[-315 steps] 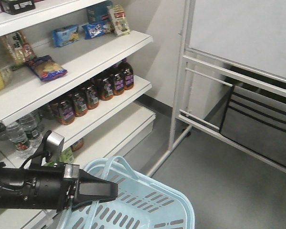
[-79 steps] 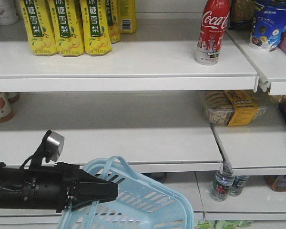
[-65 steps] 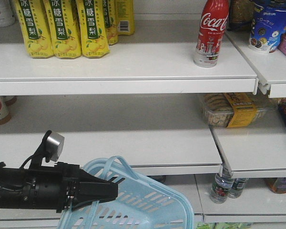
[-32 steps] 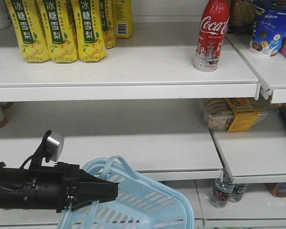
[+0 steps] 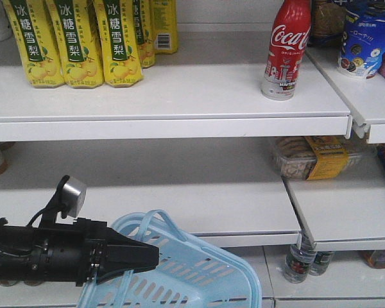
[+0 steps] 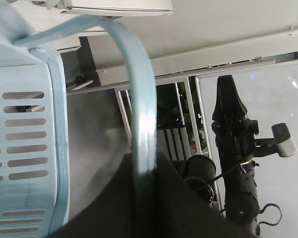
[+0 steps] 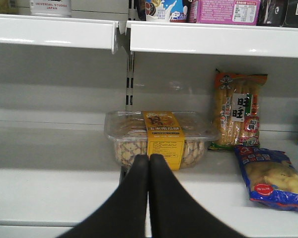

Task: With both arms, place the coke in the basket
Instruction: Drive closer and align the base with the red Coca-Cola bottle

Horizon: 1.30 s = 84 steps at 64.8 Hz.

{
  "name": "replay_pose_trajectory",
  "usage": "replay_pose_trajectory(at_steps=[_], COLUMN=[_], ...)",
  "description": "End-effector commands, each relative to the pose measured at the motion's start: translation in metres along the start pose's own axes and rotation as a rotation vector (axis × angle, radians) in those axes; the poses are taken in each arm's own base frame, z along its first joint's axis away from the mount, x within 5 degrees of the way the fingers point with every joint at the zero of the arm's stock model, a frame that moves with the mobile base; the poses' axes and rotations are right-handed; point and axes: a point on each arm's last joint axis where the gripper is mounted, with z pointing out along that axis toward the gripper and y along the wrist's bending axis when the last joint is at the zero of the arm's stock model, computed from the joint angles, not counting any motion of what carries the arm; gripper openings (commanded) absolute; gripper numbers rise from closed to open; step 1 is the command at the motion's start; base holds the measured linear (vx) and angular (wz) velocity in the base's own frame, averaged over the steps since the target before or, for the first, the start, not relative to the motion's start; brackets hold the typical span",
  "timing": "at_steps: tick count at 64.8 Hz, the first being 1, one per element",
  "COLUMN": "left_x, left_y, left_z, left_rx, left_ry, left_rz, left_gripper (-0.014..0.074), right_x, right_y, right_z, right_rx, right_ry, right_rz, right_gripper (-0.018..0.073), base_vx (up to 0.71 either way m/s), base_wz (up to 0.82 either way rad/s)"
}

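The coke (image 5: 286, 48), a slim red bottle with white script, stands upright on the upper shelf (image 5: 179, 122) at the right. Its silver-grey base (image 7: 50, 7) shows at the top left of the right wrist view. Low in the front view, the light blue basket (image 5: 205, 279) hangs from its loop handle (image 6: 141, 114). My left gripper (image 5: 144, 256) is shut on that handle. My right gripper (image 7: 149, 158) is shut and empty. It points at a clear snack box (image 7: 161, 136) one shelf below the coke. The right gripper (image 6: 225, 82) also shows in the left wrist view.
Yellow pear-drink cartons (image 5: 70, 42) line the upper shelf's left side. A blue cup (image 5: 366, 38) stands right of the coke. Snack bags (image 7: 237, 116) (image 7: 270, 176) lie beside the clear box. Water bottles (image 5: 299, 260) stand on the lowest shelf.
The view swung from a corner shelf to this one, and the shelves have slid slightly down in frame. My left gripper has kept hold of the basket handle.
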Motion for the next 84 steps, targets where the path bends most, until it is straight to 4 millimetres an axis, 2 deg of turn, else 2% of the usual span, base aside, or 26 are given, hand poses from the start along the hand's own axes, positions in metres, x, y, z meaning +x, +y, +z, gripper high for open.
replay_pose_trajectory(at_steps=[1,84], left_x=[-0.0055,-0.0055], left_y=[-0.0249,-0.0249], left_z=[-0.0030,-0.0030], left_rx=[0.149,0.149], left_ry=[-0.048,-0.048], left_rz=[0.016,0.016], left_gripper=[-0.0006,-0.0006], right_x=[-0.0049,-0.0049], right_y=[-0.0005,-0.0005], right_z=[-0.0009,-0.0009], right_rx=[0.010,0.010], right_ry=[-0.081,-0.081], right_rz=[-0.009,-0.009], right_gripper=[-0.0010,-0.0010], base_vx=[0.02,0.02], base_wz=[-0.02,0.00])
